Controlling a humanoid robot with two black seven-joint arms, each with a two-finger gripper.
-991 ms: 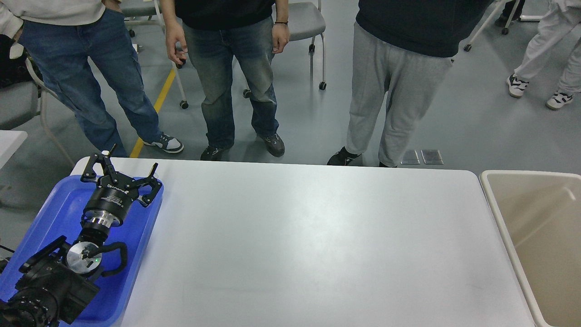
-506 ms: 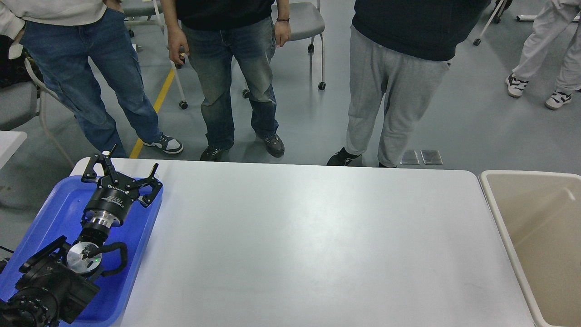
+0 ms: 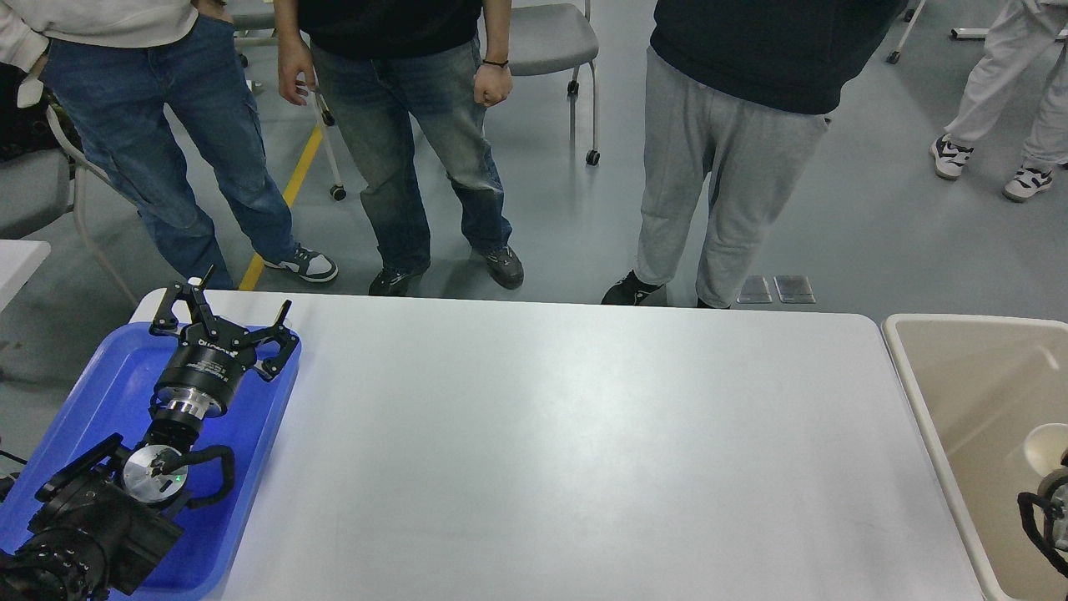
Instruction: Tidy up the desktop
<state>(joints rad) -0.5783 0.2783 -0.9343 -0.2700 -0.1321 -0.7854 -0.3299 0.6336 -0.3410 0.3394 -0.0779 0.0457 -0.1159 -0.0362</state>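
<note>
Head view: white desktop point(image 3: 567, 451) fills the frame's centre. Left gripper point(image 3: 224, 315) hangs over the blue tray point(image 3: 100, 392) at lower left, fingers spread, holding nothing. At the right edge, over the beige bin point(image 3: 959, 367), the right arm point(image 3: 1047, 517) shows, its fingers unseen.

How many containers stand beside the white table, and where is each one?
2. A blue tray at the left end of the desktop, under the left gripper; a beige bin at its right end.

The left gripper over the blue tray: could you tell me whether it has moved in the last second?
No. The left gripper sits open at the same spot over the blue tray's far right corner.
</note>
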